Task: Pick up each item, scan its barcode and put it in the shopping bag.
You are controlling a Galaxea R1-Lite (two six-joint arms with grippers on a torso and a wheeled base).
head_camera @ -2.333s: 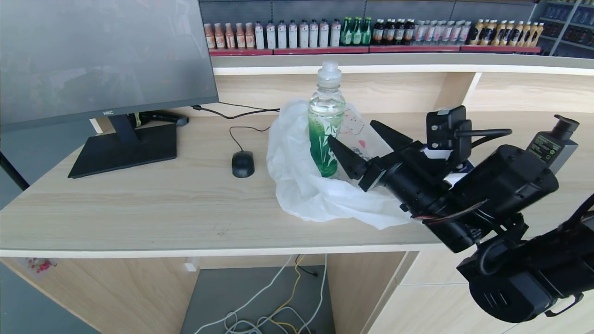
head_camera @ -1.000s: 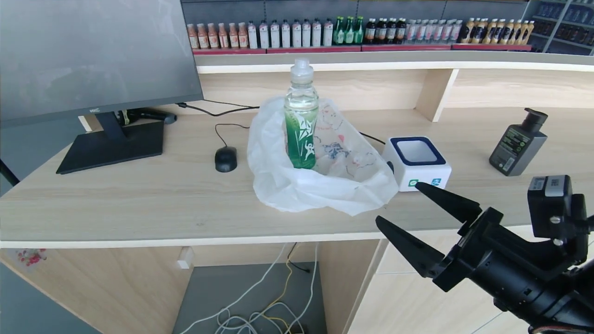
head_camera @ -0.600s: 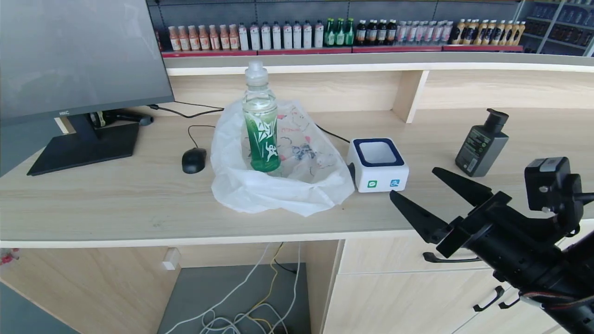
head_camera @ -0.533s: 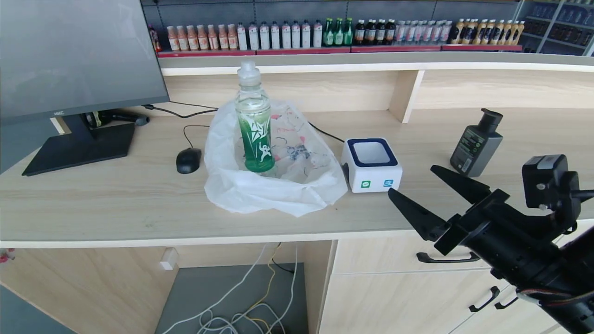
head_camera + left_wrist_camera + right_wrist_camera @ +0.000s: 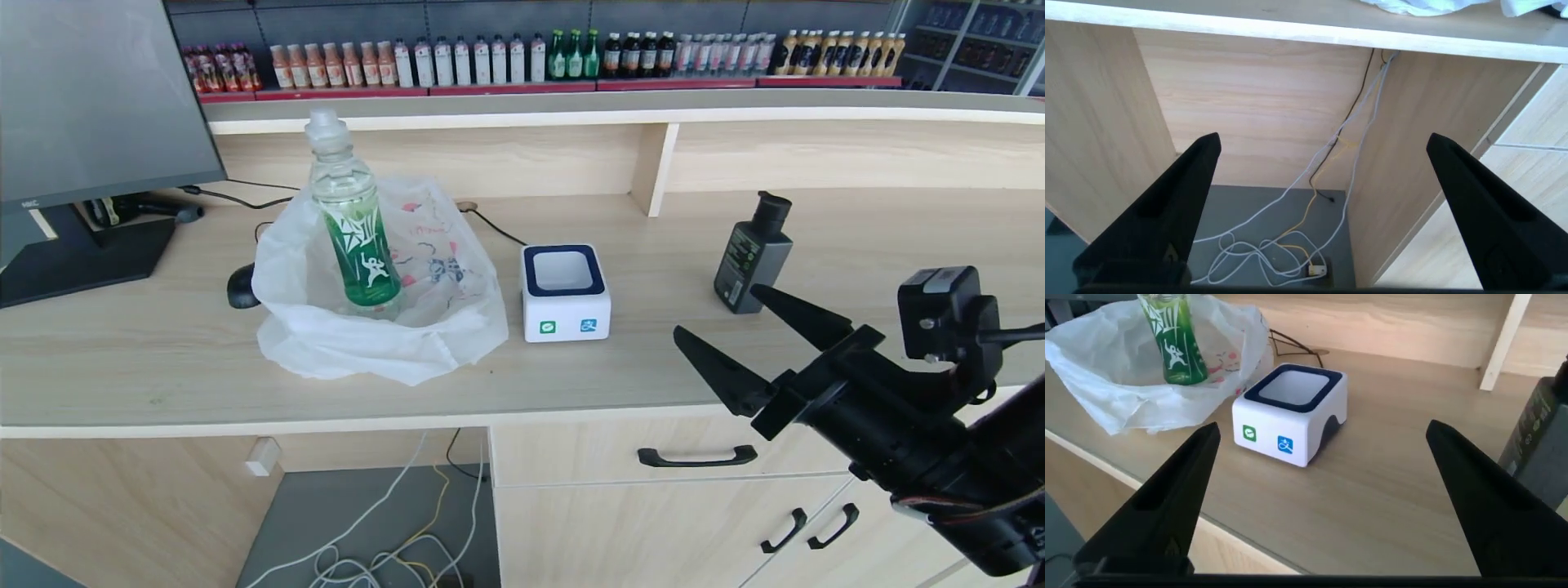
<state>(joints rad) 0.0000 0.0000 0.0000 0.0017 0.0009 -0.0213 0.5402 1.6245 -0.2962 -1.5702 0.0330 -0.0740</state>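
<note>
Head view: dark bottle (image 5: 752, 253) just beyond wide-open, empty right end effector (image 5: 717, 310).

Bottle (image 5: 353, 237) in bag (image 5: 326, 351) — scanner (image 5: 566, 318) just right, pump bottle (image 5: 751, 257) farther right

Beyond the shopping bag (image 5: 326, 347) from the scanner (image 5: 565, 292), you see only half the mouse (image 5: 241, 287); the base of the green bottle (image 5: 359, 245) is in view in the open bag. On the scanner's other side, the right gripper (image 5: 717, 309) screens a lower corner of the dark pump bottle (image 5: 747, 253); label print unreadable.
</note>
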